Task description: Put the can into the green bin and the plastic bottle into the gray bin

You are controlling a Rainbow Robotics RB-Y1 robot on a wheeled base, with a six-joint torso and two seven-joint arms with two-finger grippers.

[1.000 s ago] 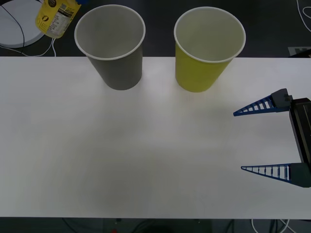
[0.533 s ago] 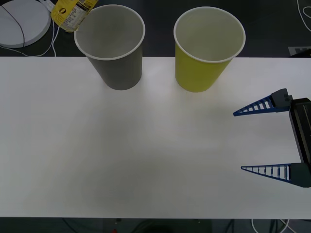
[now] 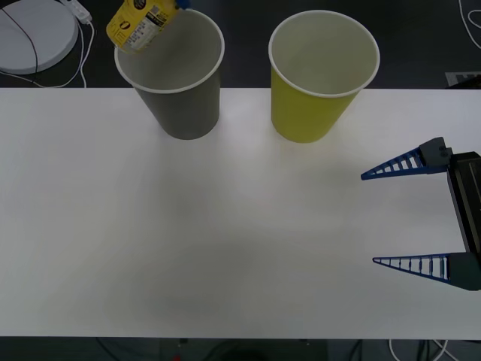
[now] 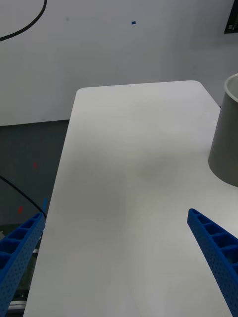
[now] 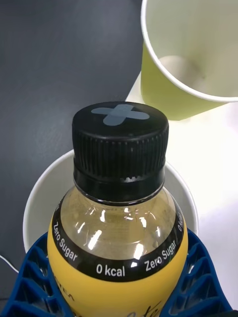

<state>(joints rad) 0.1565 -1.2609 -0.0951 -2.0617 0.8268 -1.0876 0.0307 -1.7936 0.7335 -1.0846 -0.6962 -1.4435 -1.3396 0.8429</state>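
Observation:
The plastic bottle, yellow with a black cap, hangs tilted over the left rim of the gray bin. My left gripper is shut on the bottle's body, with the gray bin's white rim directly beneath it. To the right of the gray bin stands the green bin, whose white inside looks bare. My right gripper rests open over the table's right side, nothing between its fingers. The gray bin lies off to its side. The can is out of view.
Both bins stand at the far edge of the white table, with dark floor behind. A round white object with a cable lies on the floor at the far left.
The left gripper has carried the bottle to the right, from beyond the gray bin's left side to above its rim. The right gripper has not moved.

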